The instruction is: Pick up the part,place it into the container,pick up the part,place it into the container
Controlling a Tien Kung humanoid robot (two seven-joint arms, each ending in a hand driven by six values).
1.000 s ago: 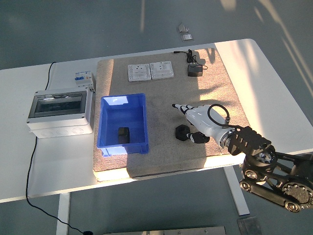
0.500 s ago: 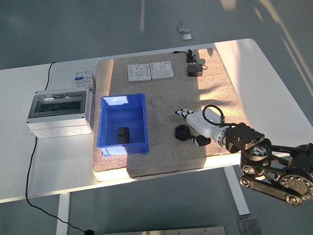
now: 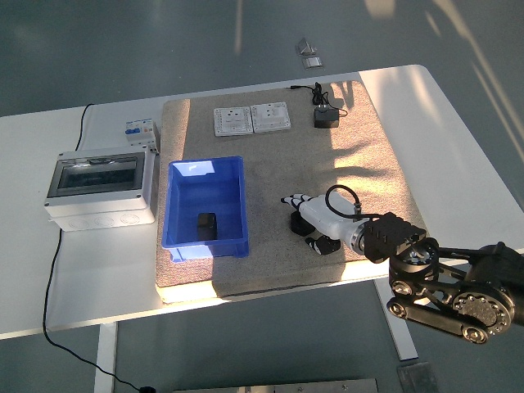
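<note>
Half-hidden black part (image 3: 304,223) under right robot hand (image 3: 315,217), grip impossible to tell.

R hand (image 3: 309,214) moved left, now covering part (image 3: 300,223).

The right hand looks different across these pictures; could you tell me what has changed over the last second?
The right hand has swung down and leftward, toward the blue bin, and now lies over the black part on the mat, mostly hiding it; whether it has gripped it cannot be told. The bin, the part inside it, the sockets and the adapter stayed put.
</note>
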